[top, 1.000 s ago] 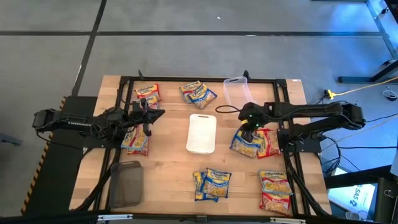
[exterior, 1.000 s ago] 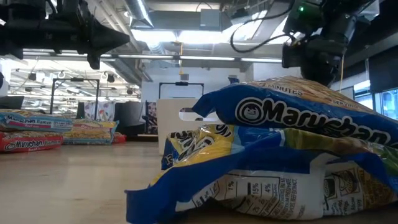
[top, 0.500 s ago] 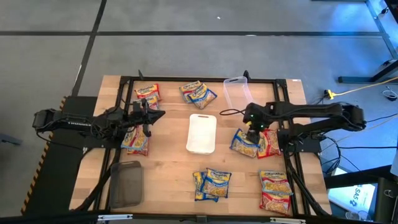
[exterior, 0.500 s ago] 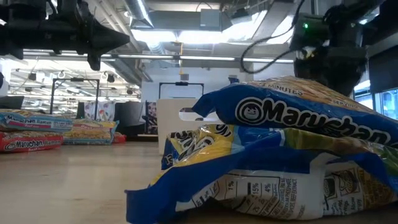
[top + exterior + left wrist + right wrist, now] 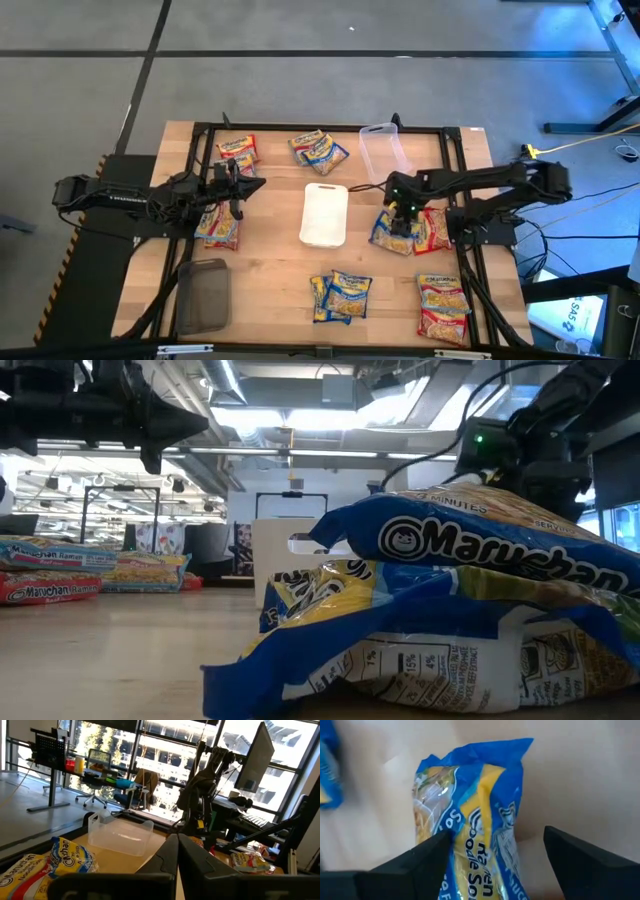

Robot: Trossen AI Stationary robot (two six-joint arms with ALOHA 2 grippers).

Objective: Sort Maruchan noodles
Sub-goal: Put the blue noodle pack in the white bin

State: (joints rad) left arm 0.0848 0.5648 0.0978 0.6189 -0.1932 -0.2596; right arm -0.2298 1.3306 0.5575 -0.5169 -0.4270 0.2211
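Observation:
Maruchan noodle packets lie in piles around the table. A blue packet (image 5: 393,232) (image 5: 470,820) lies flat at the right, beside red ones (image 5: 432,228). My right gripper (image 5: 403,212) (image 5: 496,835) is open just above it, pointing down, one finger on each side of the packet's end. My left gripper (image 5: 240,185) (image 5: 177,845) is shut on nothing and hovers over the left side, near a pile of red packets (image 5: 220,225). In the low view, a blue packet (image 5: 450,550) close to the camera hides the right fingers. My right gripper stands astride the blue packet's end (image 5: 465,785) from above, its fingers across the packet's width. One finger (image 5: 420,865) overlaps the packet's edge in the wrist view. I cannot tell whether it touches. The packet lies flat on the table.
A white tray (image 5: 324,213) lies mid-table and a clear tub (image 5: 380,150) stands at the far right. A dark basket (image 5: 203,295) sits near left. More packets lie far middle (image 5: 318,150), far left (image 5: 236,150), near middle (image 5: 340,295) and near right (image 5: 443,305).
My right gripper has opened wide over the blue packet at the right and has sunk a little toward it. The packet has stayed where it was.

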